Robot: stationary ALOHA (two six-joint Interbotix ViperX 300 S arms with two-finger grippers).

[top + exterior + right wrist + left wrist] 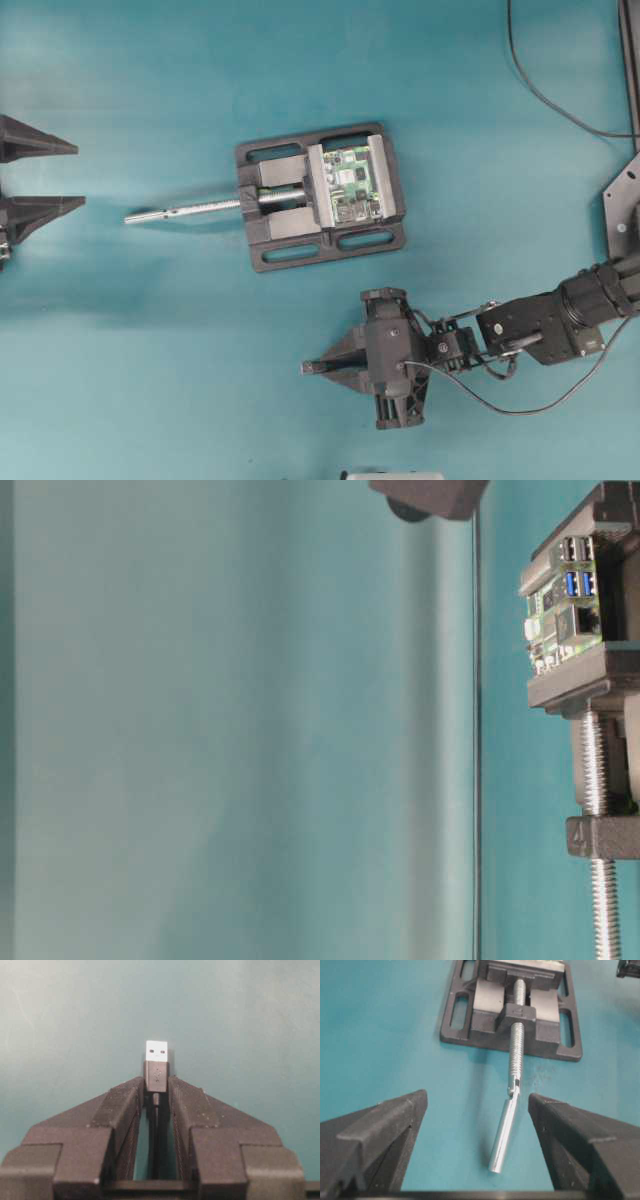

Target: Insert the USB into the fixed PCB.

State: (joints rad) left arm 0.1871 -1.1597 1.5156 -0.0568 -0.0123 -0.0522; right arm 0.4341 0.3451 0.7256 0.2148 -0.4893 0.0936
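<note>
Currently: USB (156, 1066) pinched between right gripper (156, 1091) fingers, metal tip protruding for insertion; left gripper (477, 1110) wide open, empty; PCB (354, 185) clamped in vise (320, 197).

Matte black right arm (545, 325) with wedge-shaped, tapering jaws and a thin black cable (480, 395) looping beneath it.

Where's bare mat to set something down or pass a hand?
Bare mat: the wide strip above the vise, and the lower left between the left gripper and right gripper. Crowded: the middle, where the vise holds the green board and its screw rod sticks out left; the right gripper and its cable fill the lower right.
</note>
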